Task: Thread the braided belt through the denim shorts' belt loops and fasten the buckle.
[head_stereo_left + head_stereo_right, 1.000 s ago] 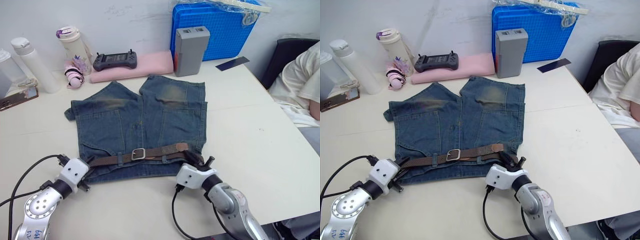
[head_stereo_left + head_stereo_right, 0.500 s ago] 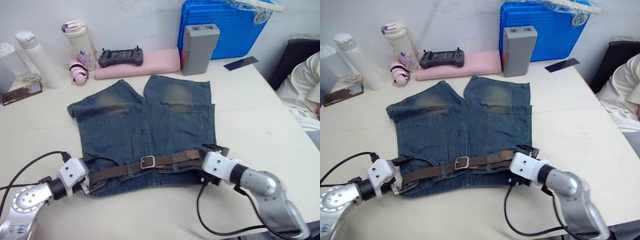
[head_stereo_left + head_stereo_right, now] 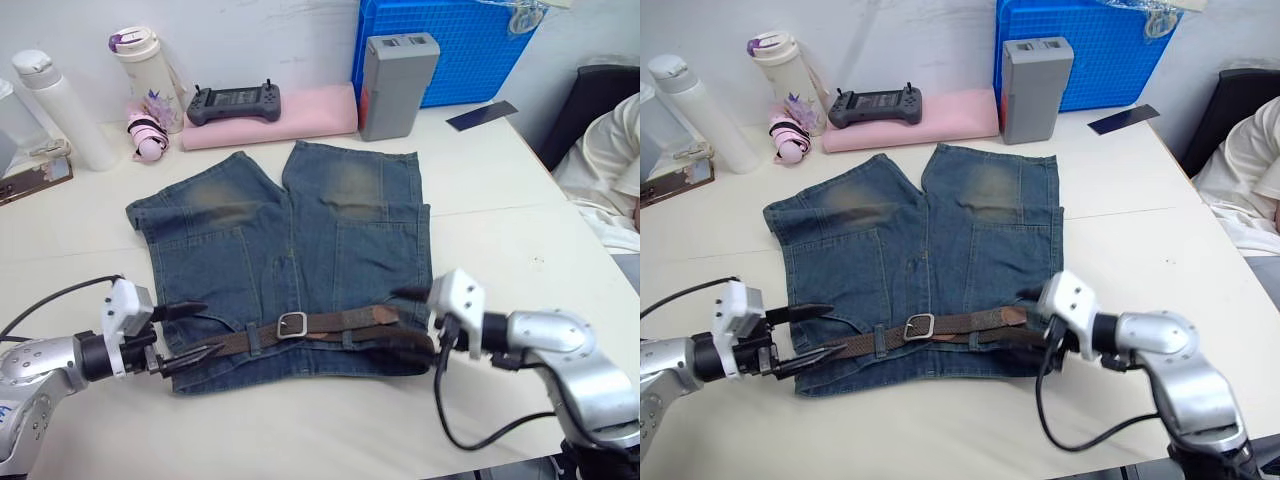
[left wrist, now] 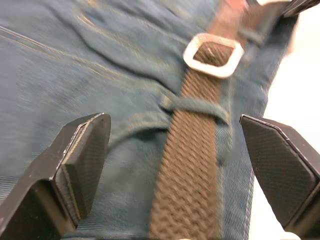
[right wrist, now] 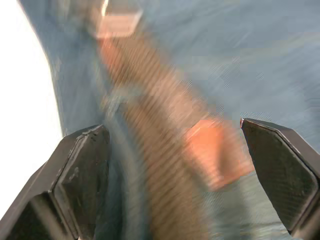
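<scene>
Denim shorts (image 3: 285, 255) lie flat on the white desk (image 3: 500, 240), waistband toward me at 6 o'clock, legs pointing to 12. I judge them soft, floppy cloth that will bunch if dragged. The braided belt (image 3: 330, 324) runs along the waistband under at least one of the belt loops (image 4: 195, 104), a narrow denim strip crossing the weave. Its silver buckle (image 3: 291, 324) sits mid-waistband and looks fastened, with the tan leather tip lying toward 3 o'clock. The woven strap looks limp and light with a rough, grippy surface; the leather tip appears stiffer, so I would take hold there or just beside the metal frame, never mid-strap.

My left pincer (image 3: 182, 334) hovers at the 9 o'clock end of the waistband, fingers spread wide, holding nothing. My right pincer (image 5: 175, 180) sits at the 3 o'clock end, likewise wide apart and empty, straddling the belt's end.
</scene>
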